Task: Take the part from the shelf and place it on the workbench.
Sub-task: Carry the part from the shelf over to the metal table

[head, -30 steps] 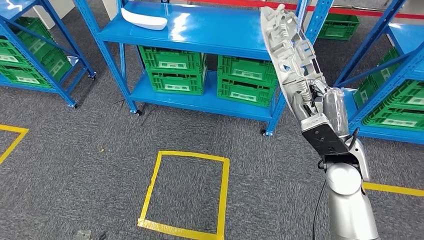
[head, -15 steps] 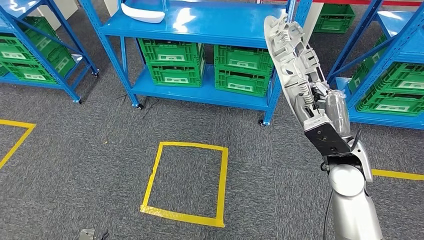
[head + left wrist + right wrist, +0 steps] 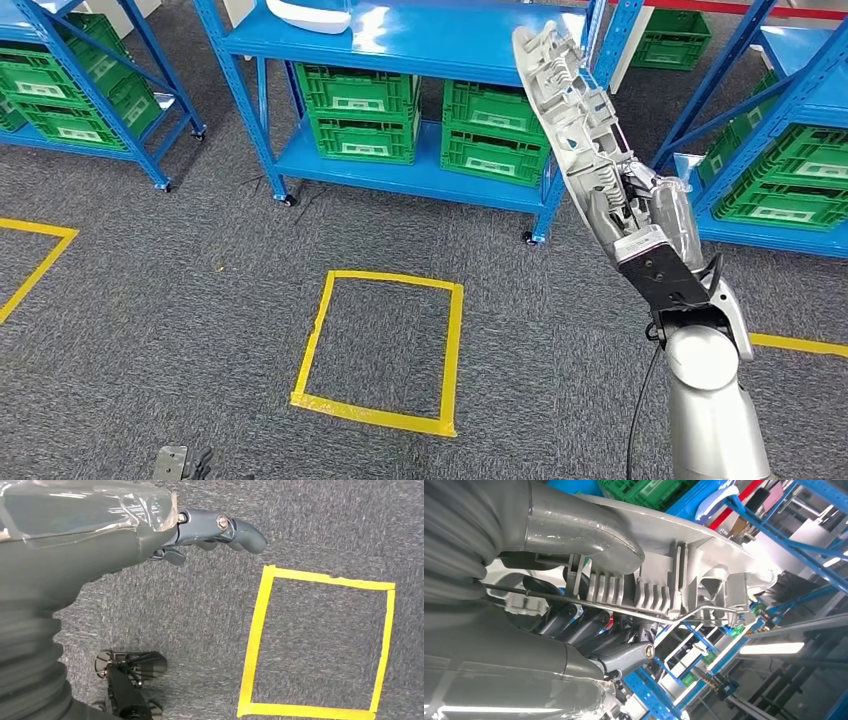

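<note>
Gripping the long silver-grey ribbed cast part [image 3: 580, 120] upright with fingers wrapped round its lower end, the right hand [image 3: 650, 220] had it off the blue metal shelf [image 3: 440, 45], so carrying it to the unseen bench seemingly came next, while the left hand [image 3: 200, 530] hung empty, fingers loosely extended.

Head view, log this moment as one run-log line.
phase: carrying | right hand: grips grey part, held upright | left hand: holds nothing, over carpet | white part: on blue shelf | workbench: unseen
</note>
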### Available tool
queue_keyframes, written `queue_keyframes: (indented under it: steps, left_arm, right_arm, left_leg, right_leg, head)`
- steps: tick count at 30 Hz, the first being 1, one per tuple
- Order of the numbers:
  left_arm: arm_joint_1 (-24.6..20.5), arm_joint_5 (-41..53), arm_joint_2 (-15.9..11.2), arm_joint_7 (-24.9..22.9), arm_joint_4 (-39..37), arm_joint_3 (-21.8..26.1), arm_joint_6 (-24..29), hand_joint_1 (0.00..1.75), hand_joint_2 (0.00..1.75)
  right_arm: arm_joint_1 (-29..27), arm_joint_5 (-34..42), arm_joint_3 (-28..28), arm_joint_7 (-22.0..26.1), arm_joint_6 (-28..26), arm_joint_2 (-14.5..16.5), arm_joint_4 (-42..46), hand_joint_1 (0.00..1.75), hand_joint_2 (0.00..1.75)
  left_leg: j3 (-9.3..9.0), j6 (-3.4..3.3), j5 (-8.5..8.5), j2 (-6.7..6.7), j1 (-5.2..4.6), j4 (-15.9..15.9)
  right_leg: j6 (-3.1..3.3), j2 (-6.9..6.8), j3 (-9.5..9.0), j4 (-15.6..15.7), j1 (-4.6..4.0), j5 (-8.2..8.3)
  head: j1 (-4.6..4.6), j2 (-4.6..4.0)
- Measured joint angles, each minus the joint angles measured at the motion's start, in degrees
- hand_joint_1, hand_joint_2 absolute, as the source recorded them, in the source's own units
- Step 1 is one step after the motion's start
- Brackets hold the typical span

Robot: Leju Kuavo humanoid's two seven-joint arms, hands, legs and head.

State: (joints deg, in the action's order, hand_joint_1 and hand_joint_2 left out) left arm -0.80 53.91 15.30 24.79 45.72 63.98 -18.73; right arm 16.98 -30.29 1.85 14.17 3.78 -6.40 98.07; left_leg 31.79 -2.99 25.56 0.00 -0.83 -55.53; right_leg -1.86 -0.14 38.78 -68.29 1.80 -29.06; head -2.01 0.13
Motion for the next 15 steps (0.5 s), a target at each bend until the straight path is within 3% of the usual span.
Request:
queue_keyframes:
  steps: [2, 3, 6, 8, 11, 12, 13, 14, 15]
  left_arm:
    - [-0.04, 0.01, 0.0, -0.12, -0.11, -0.09, 0.04, 0.0, 1.75]
    - [-0.05, 0.01, 0.0, -0.19, -0.16, -0.14, 0.09, 0.0, 1.75]
    - [-0.01, 0.01, -0.03, -0.42, -0.2, -0.21, 0.2, 0.0, 1.75]
    - [0.0, 0.01, -0.04, -0.53, -0.18, -0.24, 0.25, 0.0, 1.75]
    - [0.05, 0.01, -0.03, -0.85, -0.11, -0.24, 0.32, 0.0, 1.75]
    - [0.09, 0.01, -0.03, -0.93, -0.1, -0.23, 0.33, 0.0, 1.75]
    - [0.13, 0.01, -0.03, -0.97, -0.07, -0.22, 0.33, 0.0, 1.75]
    - [0.15, 0.01, -0.02, -0.98, -0.01, -0.23, 0.32, 0.0, 1.75]
    - [0.15, 0.01, -0.02, -0.99, 0.11, -0.23, 0.32, 0.0, 1.75]
  right_arm:
    - [0.35, 0.43, -0.07, 0.1, 0.32, 0.06, 0.03, 1.75, 1.75]
    - [0.51, 0.6, -0.15, 0.09, 0.42, 0.15, 0.05, 1.75, 1.75]
    - [0.76, 1.09, -0.55, -0.07, 0.5, 0.59, 0.1, 1.75, 1.75]
    - [0.9, 1.34, -0.74, -0.11, 0.59, 0.92, 0.12, 1.75, 1.75]
    - [0.9, 1.32, -0.93, -0.12, 0.79, 1.34, 0.17, 1.75, 1.75]
    - [0.83, 1.27, -1.01, -0.13, 0.84, 1.44, 0.18, 1.75, 1.75]
    - [0.73, 1.21, -1.11, -0.13, 0.86, 1.51, 0.19, 1.75, 1.75]
    - [0.63, 1.16, -1.22, -0.14, 0.87, 1.57, 0.21, 1.75, 1.75]
    - [0.55, 1.14, -1.33, -0.14, 0.87, 1.63, 0.27, 1.75, 1.75]
  left_leg:
    - [0.78, 0.3, 0.17, -0.04, -0.2, -1.05]
    - [1.32, 0.54, 0.22, -0.04, -0.29, -1.6]
    - [2.51, 1.32, 0.18, -0.04, -0.3, -2.42]
    - [3.4, 2.14, 1.59, -0.08, -0.08, -4.27]
    - [7.66, 3.57, 6.66, -0.08, 0.91, -14.31]
    - [8.96, 3.9, 7.63, -0.06, 1.27, -17.36]
    - [9.39, 4.13, 7.6, -0.05, 1.57, -18.54]
    - [8.67, 4.28, 6.48, -0.04, 1.84, -17.3]
    - [6.92, 4.33, 4.6, -0.04, 2.05, -13.99]
  right_leg:
    - [0.07, -0.05, -4.44, 7.61, -0.25, 1.71]
    - [0.27, -0.05, -5.43, 9.64, -0.41, 2.02]
    - [0.93, 0.01, -5.24, 10.3, -0.47, 2.24]
    - [1.38, -0.01, -5.27, 10.5, 0.0, 2.5]
    - [1.78, -0.04, -5.19, 10.55, 0.22, 2.7]
    - [1.81, -0.04, -5.14, 10.54, 0.24, 2.74]
    - [1.8, -0.03, -5.13, 10.53, 0.28, 2.76]
    - [1.76, -0.01, -5.17, 10.53, 0.35, 2.78]
    - [1.72, 0.02, -5.26, 10.52, 0.42, 2.8]
  head:
    - [-0.05, 0.0]
    - [-0.06, 0.0]
    - [-0.04, 0.0]
    - [-0.15, 0.0]
    - [-0.3, 0.0]
    - [-0.29, 0.0]
    - [-0.3, 0.0]
    - [-0.31, 0.0]
    - [-0.3, 0.0]
